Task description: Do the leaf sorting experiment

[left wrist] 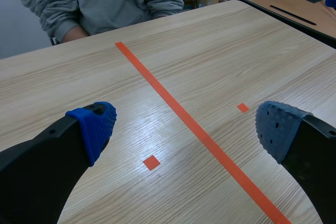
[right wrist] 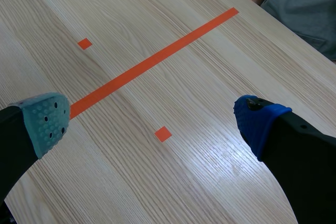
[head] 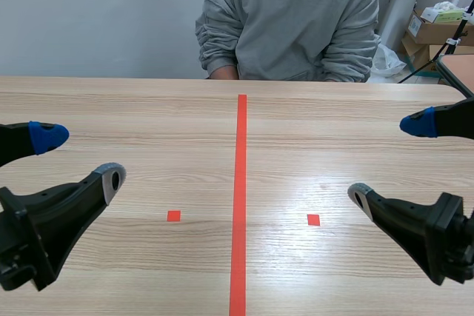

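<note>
The left gripper (head: 80,158) hangs low over the near left part of the table (head: 148,109), fingers spread wide with nothing between them. One finger ends in a blue pad (head: 46,136), the other in a grey one (head: 112,180), and both point in toward the middle of the table. The right gripper (head: 387,160) mirrors it over the near right part, jaws just as wide and just as bare, with its blue pad (head: 418,123) farther from the robot and its grey pad (head: 361,197) nearer.

A tape line (head: 241,183) runs straight down the middle of the wood, from the near edge away toward the far side. A small left square (head: 173,215) sits left of it and a right square (head: 313,219) right of it, level with each other. Each lies between the line and the gripper on its side.

Across the table a person (head: 289,20) in a grey hooded top sits at the far end of the line, forearms at the edge. Behind them to the right stand cardboard boxes (head: 437,27).
</note>
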Action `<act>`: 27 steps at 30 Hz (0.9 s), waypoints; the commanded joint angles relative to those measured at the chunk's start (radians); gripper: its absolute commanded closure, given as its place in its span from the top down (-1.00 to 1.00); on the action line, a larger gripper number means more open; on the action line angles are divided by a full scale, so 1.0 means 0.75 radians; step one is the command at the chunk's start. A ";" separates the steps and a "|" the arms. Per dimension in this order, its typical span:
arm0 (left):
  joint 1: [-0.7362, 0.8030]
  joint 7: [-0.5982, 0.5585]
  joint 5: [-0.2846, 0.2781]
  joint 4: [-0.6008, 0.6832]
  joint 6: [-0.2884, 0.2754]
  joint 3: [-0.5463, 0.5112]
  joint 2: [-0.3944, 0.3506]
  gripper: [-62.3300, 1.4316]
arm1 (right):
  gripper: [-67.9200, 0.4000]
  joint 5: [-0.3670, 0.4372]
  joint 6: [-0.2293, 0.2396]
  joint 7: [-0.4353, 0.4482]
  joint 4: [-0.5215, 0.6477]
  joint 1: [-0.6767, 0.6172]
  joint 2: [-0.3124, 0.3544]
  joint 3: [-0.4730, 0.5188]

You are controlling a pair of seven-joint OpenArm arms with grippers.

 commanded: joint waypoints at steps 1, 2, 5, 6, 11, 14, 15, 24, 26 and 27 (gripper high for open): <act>0.004 -0.023 -0.009 0.021 -0.003 -0.004 -0.001 0.83 | 0.93 0.020 0.010 0.016 0.005 0.002 0.004 0.011; 0.004 -0.023 -0.009 0.021 -0.003 -0.004 -0.001 0.83 | 0.93 0.020 0.010 0.015 0.005 0.002 0.004 0.011; 0.004 -0.023 -0.009 0.021 -0.003 -0.004 -0.001 0.83 | 0.93 0.020 0.010 0.016 0.005 0.002 0.004 0.011; 0.004 -0.023 -0.008 0.021 -0.003 -0.004 -0.001 0.83 | 0.93 0.020 0.010 0.016 0.005 0.002 0.004 0.011; 0.004 -0.018 -0.008 0.021 -0.003 -0.004 -0.001 0.83 | 0.93 0.020 0.010 0.016 0.005 0.002 0.004 0.011; 0.004 -0.018 -0.002 0.021 -0.003 -0.004 -0.001 0.83 | 0.93 0.020 0.010 0.015 0.005 0.002 0.004 0.011; 0.004 -0.018 0.002 0.021 -0.003 -0.004 -0.001 0.83 | 0.93 0.020 0.010 0.015 0.005 0.002 0.004 0.011; 0.004 0.007 0.002 0.021 -0.003 -0.004 -0.001 0.83 | 0.93 0.019 0.010 0.005 0.005 0.002 0.004 0.011; 0.004 0.007 0.002 0.021 -0.003 -0.004 -0.001 0.83 | 0.93 0.019 0.010 0.005 0.005 0.002 0.004 0.011; 0.004 0.007 0.002 0.021 -0.003 -0.004 -0.001 0.83 | 0.93 0.019 0.010 0.005 0.005 0.002 0.004 0.011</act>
